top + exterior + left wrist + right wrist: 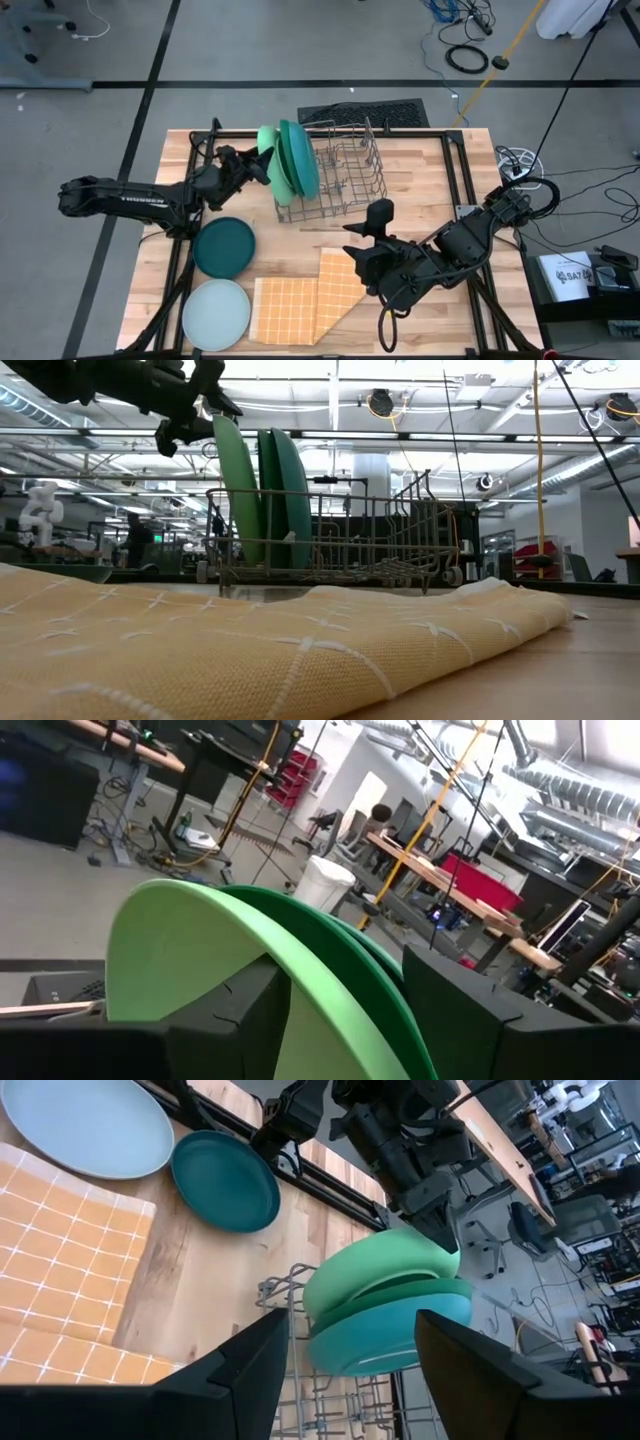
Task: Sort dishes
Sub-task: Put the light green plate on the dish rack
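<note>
Three plates stand on edge in the left end of the grey wire rack: light green, deep green and teal-blue. The light green one leans toward the table's left. My left gripper is open at that plate's top rim, one finger on each side; it also shows in the low view. The dark teal plate and the pale blue plate lie flat on the table. My right gripper is open and empty above the table, right of the cloth. My left gripper has the light green plate's top rim between its open fingers, coming level from the table's left. I cannot tell whether a finger touches the plate. The plate's lower edge sits in the rack.
An orange checked cloth lies at the near middle, one corner folded over. The rack's right part holds no plates. Bare wood shows right of the rack. Dark frame rails run along the table's sides.
</note>
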